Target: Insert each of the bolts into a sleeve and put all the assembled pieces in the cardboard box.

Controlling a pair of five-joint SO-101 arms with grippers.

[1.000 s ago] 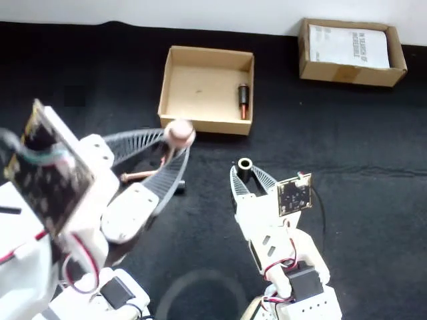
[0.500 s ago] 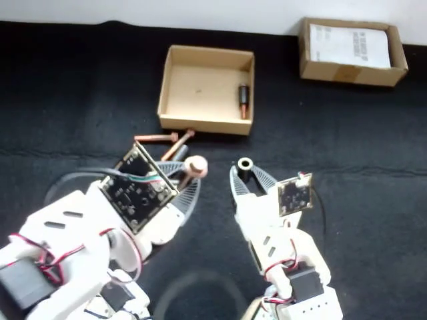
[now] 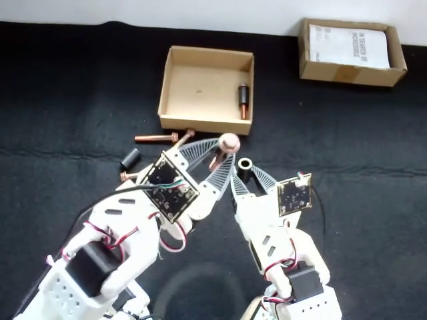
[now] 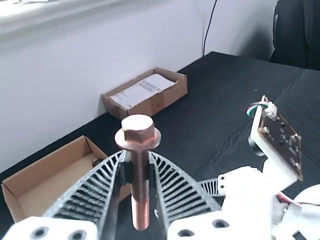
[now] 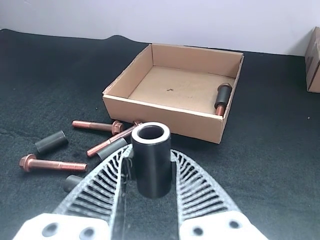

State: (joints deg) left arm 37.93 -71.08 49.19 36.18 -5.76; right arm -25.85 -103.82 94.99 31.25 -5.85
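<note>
Well, at nine o'clock of the left claw (image 4: 136, 157) we see a loose sleeve (image 3: 129, 159) and a loose bolt (image 3: 157, 139) lying on the black table (image 3: 67, 100), stock for later pairs. The left claw clamps a copper flange bolt (image 4: 138, 205) by its shank, head uppermost and tip free, we judge for lowering. At its four o'clock, near but apart, the right claw (image 5: 150, 152) grips a black sleeve (image 5: 151, 170) upright, bore open upward to receive it. At twelve o'clock the cardboard box (image 3: 203, 124) holds one assembled piece (image 3: 243, 101).

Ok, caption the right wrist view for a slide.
Right end effector grips an upright sleeve before the cardboard box, loose bolts lying nearby.
</note>
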